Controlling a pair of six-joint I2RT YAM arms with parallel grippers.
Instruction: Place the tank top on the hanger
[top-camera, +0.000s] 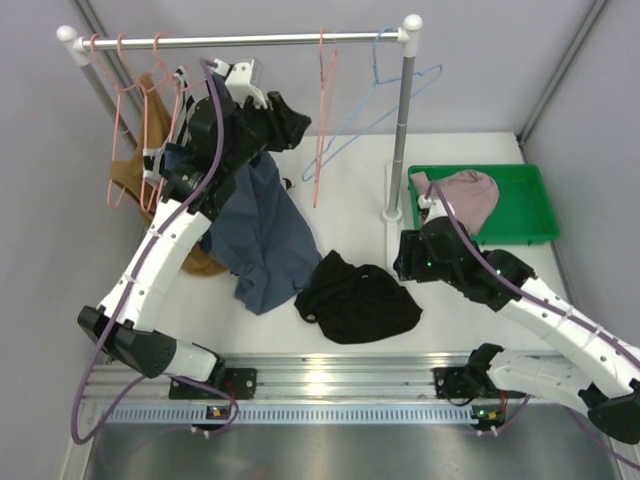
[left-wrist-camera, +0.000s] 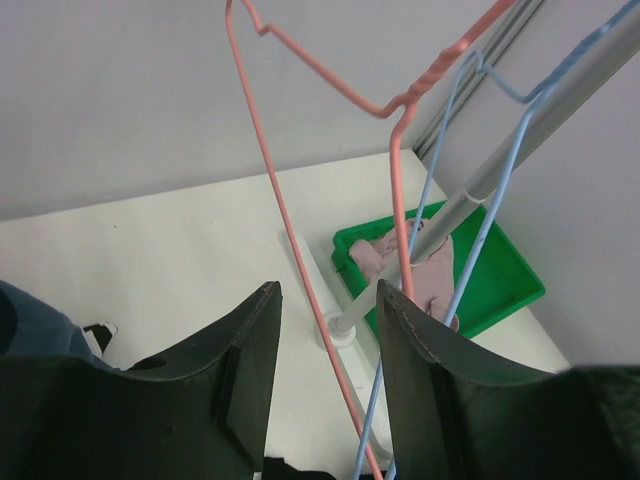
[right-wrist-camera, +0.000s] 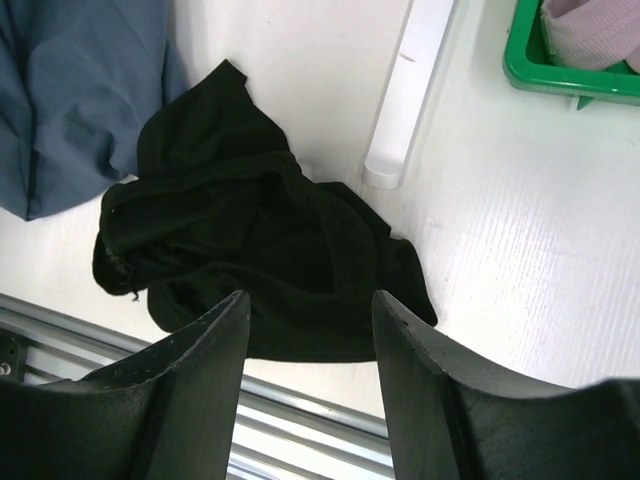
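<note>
As hanger (top-camera: 322, 120) hangs free, tank top (top-camera: 355, 298) borders rail (top-camera: 330, 372).

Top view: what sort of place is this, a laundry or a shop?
Likely a robot test bench, not a shop: two arms bolted to a rail at the edge of a white table, a small rack with wire hangers, bare grey walls.

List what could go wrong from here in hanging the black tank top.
The open left gripper faces the salmon-pink wire hanger, with the light-blue wire hanger hanging close beside it; it might catch the wrong one. The crumpled black tank top under the open right gripper may be pinched through several layers, hiding its openings.
</note>
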